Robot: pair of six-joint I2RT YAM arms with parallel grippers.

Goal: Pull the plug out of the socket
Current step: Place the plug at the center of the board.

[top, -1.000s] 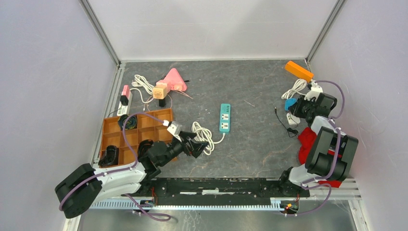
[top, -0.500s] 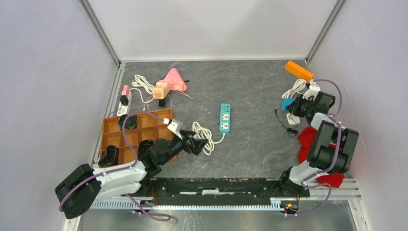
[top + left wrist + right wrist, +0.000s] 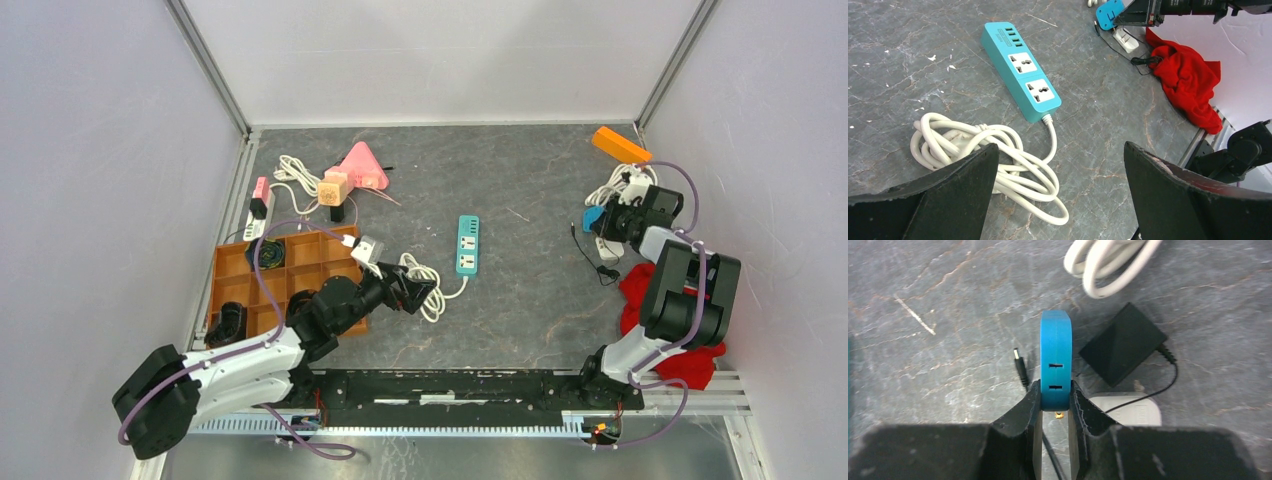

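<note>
My right gripper [image 3: 1055,390] is shut on a flat blue plug piece [image 3: 1055,347] with two slots in its edge; a gold pin shows under it. The piece hangs clear of the floor, above a white socket adapter [image 3: 1128,412] lying flat. From above, the blue piece [image 3: 594,217] sits at the far right with the white adapter [image 3: 606,247] just nearer. My left gripper [image 3: 1060,190] stands wide open and holds nothing, well above a coiled white cord [image 3: 978,160]. That cord runs to a teal power strip [image 3: 1020,70] whose two sockets are bare.
A black adapter [image 3: 1120,350] with a thin cable and a white cable loop [image 3: 1108,260] lie beside the blue piece. A red cloth [image 3: 640,290] is by the right arm. An orange compartment tray [image 3: 240,265], pink triangle [image 3: 362,168] and orange block [image 3: 620,146] stand around the edges.
My right gripper has moved slightly lower, with the blue piece still in it. The left gripper has crept forward over the white cord, still open.
</note>
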